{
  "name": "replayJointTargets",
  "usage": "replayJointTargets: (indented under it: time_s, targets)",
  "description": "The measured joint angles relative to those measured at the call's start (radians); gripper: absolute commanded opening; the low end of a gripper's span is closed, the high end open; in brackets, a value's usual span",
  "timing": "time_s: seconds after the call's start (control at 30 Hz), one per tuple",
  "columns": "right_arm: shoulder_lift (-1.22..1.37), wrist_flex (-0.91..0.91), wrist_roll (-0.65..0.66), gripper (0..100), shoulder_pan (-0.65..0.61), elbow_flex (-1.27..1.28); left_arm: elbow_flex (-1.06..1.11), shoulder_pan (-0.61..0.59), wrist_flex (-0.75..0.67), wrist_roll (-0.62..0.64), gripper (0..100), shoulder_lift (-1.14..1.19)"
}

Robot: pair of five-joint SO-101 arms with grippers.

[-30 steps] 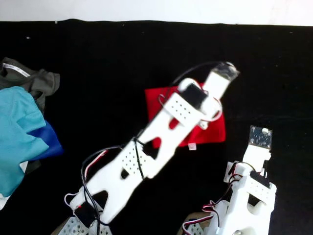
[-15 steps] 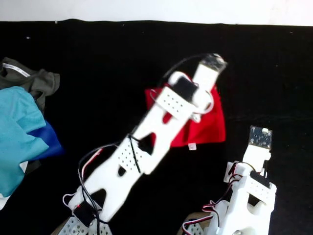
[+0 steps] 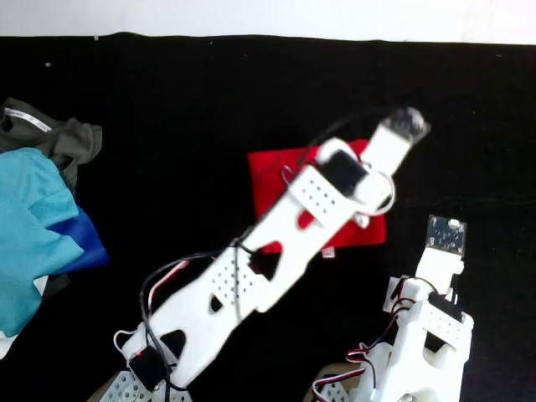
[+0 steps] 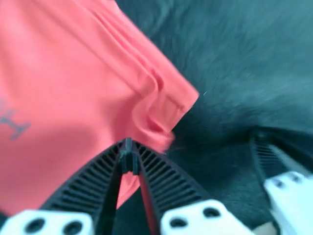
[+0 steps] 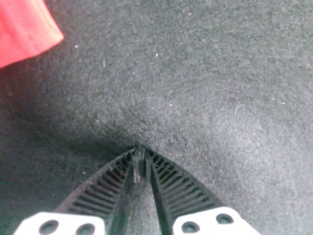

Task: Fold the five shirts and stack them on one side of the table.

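- Black felt-covered table, with a white wall strip along the far edge.
- The red shirt lies folded in a rough square mid-table, slightly to the right. It is not at a side.
- Heap at the left edge: grey-green shirt, teal shirt and blue shirt, with a white bit underneath. All look unfolded.
- The left arm stretches diagonally across the red shirt, with its wrist past the far right corner.
- The left gripper is closed, tips together, low over the shirt's rumpled corner. I see no cloth between the fingers.
- The right arm sits at the near right.
- The right gripper is closed over bare felt, with the red shirt's corner at the edge of its view.
- Risk: closed tips dragging over that corner would likely bunch it or flip the fold open.
- Risk: sliding the shirt sideways on felt could skew the square, since the cloth looks thin and limp.
- Risk: the heap is layered, so pulling one shirt probably drags its neighbours or tips some off the edge.
- Risk: the left arm covers much of the shirt, so a crooked fold could go unnoticed.
- Writing: small white tag at the near hem, unreadable.
- Writing: faint grey print on the red cloth, illegible.
- Writing: white neck tape on the grey-green shirt, with no text I can make out.
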Motion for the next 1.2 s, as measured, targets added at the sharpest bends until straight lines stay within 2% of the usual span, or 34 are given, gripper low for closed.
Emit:
replayJointTargets:
  time_s: [0.2,0.4,0.67,1.0,1.1,1.2]
  targets:
    - [0.000,0.000,0.000,0.6,0.000,0.000,0.025,-0.107,0.000,0.002,1,-0.061]
    - [0.000,0.000,0.000,0.6,0.000,0.000,0.051,-0.130,0.000,0.021,1,0.061]
    - [0.000,0.000,0.000,0.6,0.000,0.000,0.057,-0.279,-0.008,0.035,1,0.187]
    - [0.000,0.000,0.000,0.6,0.000,0.000,0.006,-0.278,-0.196,0.084,1,0.222]
    - [0.000,0.000,0.000,0.6,0.000,0.000,0.006,-0.276,-0.190,0.084,1,0.218]
    - [0.000,0.000,0.000,0.6,0.000,0.000,0.006,-0.270,-0.106,0.083,1,0.155]
